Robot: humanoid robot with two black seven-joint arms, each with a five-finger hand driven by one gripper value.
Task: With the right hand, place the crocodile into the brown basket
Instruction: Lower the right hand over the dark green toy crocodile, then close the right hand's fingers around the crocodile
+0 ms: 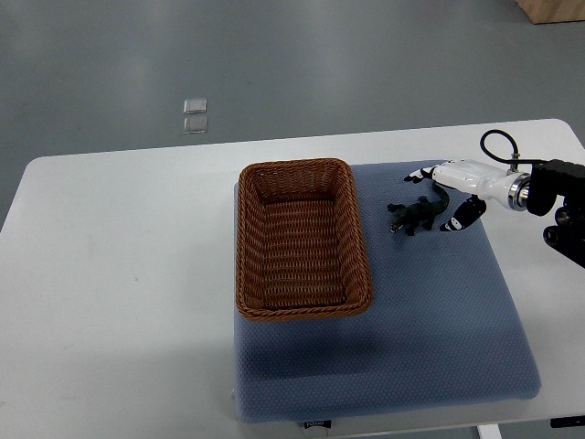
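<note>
One white table [119,274], rounded corners, seen from above. One blue-grey padded mat [430,311], laid over the table's right half. One brown wicker basket [249,247], rectangular, standing on the mat's left part with its long sides running away from the camera. One toy crocodile [416,216], dark green, lying flat on the mat to the right of the basket, outside it and apart from its rim, head toward the basket, tail toward the right. One right hand [452,185], white with black fingertips [419,175], its arm entering from the right edge. Its fingers are spread apart, one above the crocodile and one below and to the right, with the tail end lying between them; whether any finger touches the toy cannot be told. One black cable [498,139], looped above the wrist. Two small clear square pieces [195,115] on the grey floor beyond the table, one just behind the other. One wooden corner [553,9] at the top right edge.
</note>
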